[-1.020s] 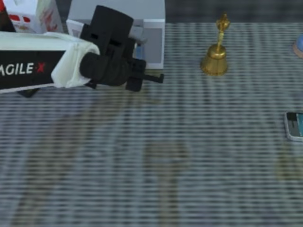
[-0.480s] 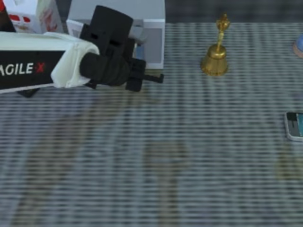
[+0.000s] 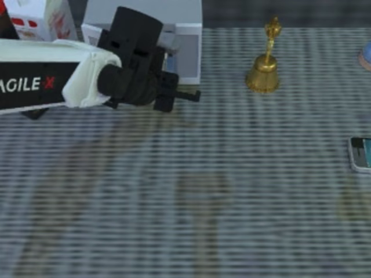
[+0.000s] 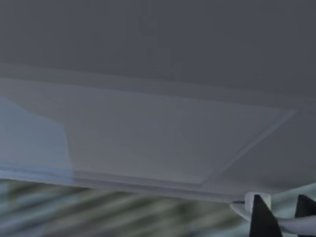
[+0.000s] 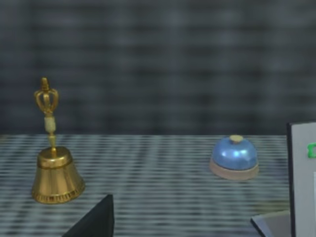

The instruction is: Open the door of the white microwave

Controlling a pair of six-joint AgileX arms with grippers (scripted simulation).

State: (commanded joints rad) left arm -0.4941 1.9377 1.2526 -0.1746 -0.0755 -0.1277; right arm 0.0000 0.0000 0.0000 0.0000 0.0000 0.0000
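the left end effector (image 4: 279, 217) sat right against the door (image 4: 148, 143) of the white microwave (image 3: 174, 26), fingers clenched on its handle (image 4: 256, 200); right arm out of sight.

The white microwave (image 3: 174, 35) and a carton (image 3: 40, 17) crowd the tabletop's (image 3: 191, 197) far left corner, the left arm (image 3: 52, 81) lying across them. A gold bell (image 3: 264, 63) stands near the far edge, a phone (image 3: 362, 154) at the right edge; the middle and near side lie open.

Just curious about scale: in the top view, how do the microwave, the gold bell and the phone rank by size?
1. microwave, though the left arm covers part of it.
2. gold bell.
3. phone, but the picture's edge cuts it off, so its rank is unsure.
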